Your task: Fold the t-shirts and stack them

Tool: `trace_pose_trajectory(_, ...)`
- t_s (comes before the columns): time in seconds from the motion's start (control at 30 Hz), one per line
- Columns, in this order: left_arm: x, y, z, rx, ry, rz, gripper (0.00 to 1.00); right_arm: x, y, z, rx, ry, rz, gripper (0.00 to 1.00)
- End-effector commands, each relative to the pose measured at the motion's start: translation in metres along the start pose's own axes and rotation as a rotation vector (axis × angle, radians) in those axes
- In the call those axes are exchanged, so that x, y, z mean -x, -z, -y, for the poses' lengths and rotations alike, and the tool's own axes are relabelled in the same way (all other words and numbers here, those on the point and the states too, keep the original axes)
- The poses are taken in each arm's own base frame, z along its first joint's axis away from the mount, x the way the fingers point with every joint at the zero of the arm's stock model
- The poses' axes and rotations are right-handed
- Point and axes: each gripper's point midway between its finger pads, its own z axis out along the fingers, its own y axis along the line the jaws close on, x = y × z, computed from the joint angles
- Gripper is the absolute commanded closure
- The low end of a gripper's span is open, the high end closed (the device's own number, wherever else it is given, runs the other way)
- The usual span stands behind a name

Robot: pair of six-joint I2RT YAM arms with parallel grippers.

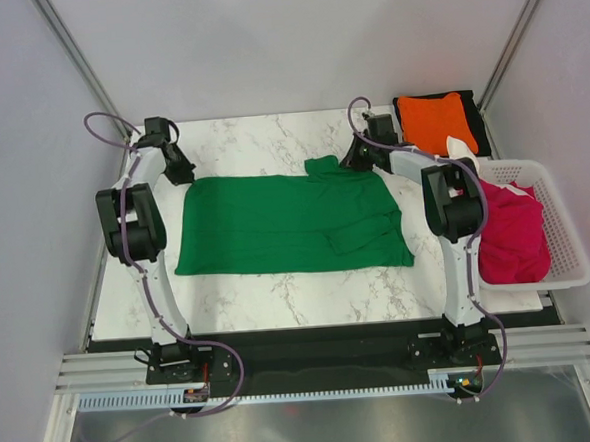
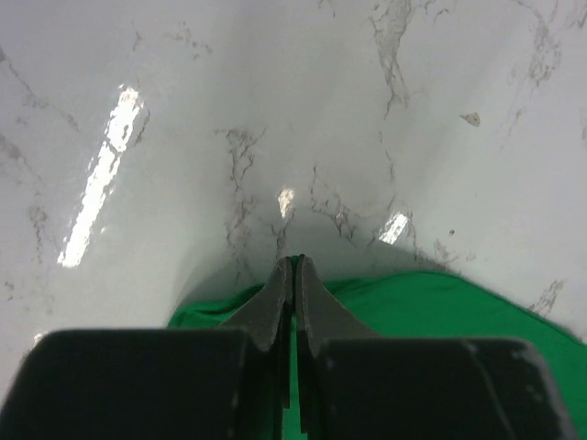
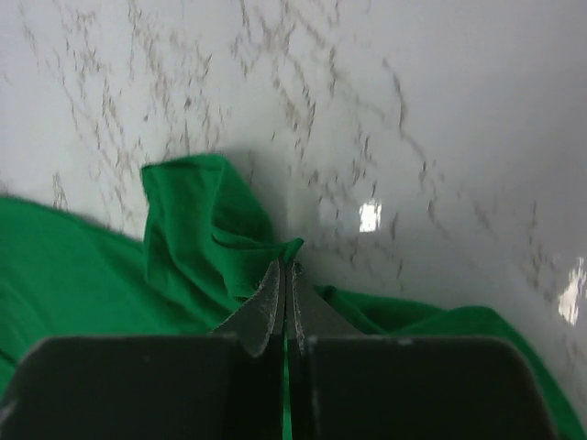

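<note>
The bright green t-shirt (image 1: 285,222) lies spread across the middle of the marble table (image 1: 280,302). My left gripper (image 1: 182,175) is at its far left corner, jaws shut on the green cloth (image 2: 413,302). My right gripper (image 1: 355,160) is at its far right corner, jaws shut on a bunched fold of the green shirt (image 3: 197,238). A folded orange t-shirt (image 1: 434,120) lies on a black one (image 1: 477,125) at the back right. The crimson red t-shirt (image 1: 511,233) and a white one (image 1: 461,148) sit in the basket.
A white slotted plastic basket (image 1: 566,234) stands at the table's right edge, beside the right arm. Grey walls close in on the left, back and right. Bare marble (image 2: 275,110) shows beyond the shirt's far edge.
</note>
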Motion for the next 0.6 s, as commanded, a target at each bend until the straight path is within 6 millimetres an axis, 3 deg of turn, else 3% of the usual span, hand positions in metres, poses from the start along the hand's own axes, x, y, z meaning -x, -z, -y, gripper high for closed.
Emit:
trace_pose_trajectory(0.0,0.01,0.045,0.01,-0.043,-0.018,0.051,0.98,0.009,0.052,-0.037,0.063,0.075,0.009,1.0)
trace_pose_trajectory(0.3,-0.021,0.076,-0.011,-0.016,-0.031,0.045,0.98,-0.025,0.123,-0.044,0.062,0.123,-0.012,1.0)
trace_pose_trajectory(0.33,-0.025,0.077,-0.012,-0.015,-0.038,0.041,0.98,-0.036,0.127,-0.041,0.053,0.121,-0.03,1.0)
trace_pose_trajectory(0.57,-0.045,0.084,-0.031,0.021,-0.055,0.031,0.98,-0.056,0.179,-0.052,0.049,0.148,-0.008,1.0)
